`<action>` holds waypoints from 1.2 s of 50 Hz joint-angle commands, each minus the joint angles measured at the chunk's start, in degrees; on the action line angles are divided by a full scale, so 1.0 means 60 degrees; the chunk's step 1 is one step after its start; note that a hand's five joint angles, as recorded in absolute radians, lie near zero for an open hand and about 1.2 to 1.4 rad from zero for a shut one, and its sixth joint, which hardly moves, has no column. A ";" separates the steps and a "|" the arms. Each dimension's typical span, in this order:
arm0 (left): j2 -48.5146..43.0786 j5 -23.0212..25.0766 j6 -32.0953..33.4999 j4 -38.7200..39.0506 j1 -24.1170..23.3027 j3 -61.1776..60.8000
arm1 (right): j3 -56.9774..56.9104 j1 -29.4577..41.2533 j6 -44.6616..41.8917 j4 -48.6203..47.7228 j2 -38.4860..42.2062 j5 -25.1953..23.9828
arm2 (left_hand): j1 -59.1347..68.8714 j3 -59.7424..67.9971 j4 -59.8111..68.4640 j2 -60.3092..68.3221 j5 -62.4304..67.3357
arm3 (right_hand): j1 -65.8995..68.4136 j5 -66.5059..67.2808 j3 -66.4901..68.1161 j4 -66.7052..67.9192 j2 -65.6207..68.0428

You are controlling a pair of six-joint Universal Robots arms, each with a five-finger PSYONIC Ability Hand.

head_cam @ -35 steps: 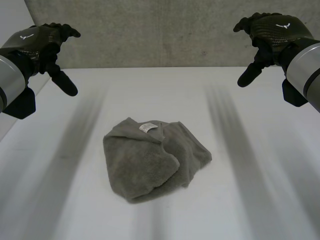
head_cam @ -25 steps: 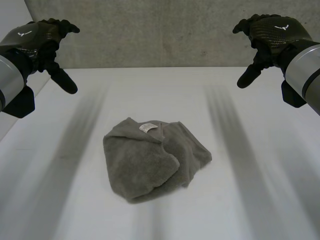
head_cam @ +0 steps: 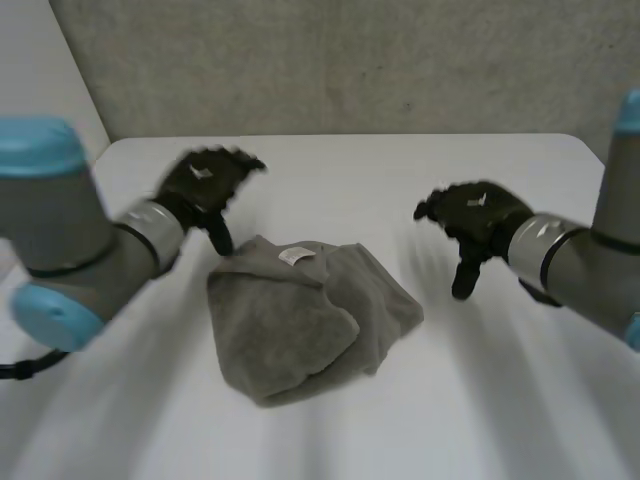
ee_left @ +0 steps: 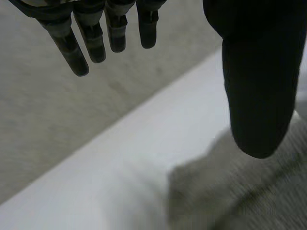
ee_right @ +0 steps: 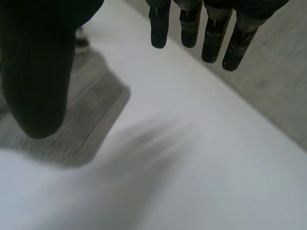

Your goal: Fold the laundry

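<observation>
Reaching: both arms are dropping in toward the crumpled grey terry towel (head_cam: 300, 320); half a second ago they were hanging high and wide at either side.
Left hand (head_cam: 205, 180): it is hovering at the towel's far left corner with its thumb pointing down at the edge. Its fingers (ee_left: 91, 43) are reaching out straight, apart from the thumb and gripping nothing. I cannot tell whether the thumb is touching the cloth.
Right hand (head_cam: 475, 215): it is hanging near the towel's right side, apart from it, over the bare white desk (head_cam: 400, 165). Its fingers (ee_right: 211, 33) are likewise straight and empty.
Towel: it is lying in a heap at the desk's middle with its small white label (head_cam: 292, 255) up, looking unmoved.
Meaning: no fold is showing yet; I judge the hands are lining up for a first grasp to spread the heap.
</observation>
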 commanded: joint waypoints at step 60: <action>0.1597 -0.0126 -0.0814 0.2102 -0.0026 0.1839 | -0.3911 0.1055 0.3191 -0.4660 0.0982 0.0920 | 1.0136 1.0139 1.0142 1.0143 1.0201 | 1.1488 1.1170 1.1389 1.1207 1.1250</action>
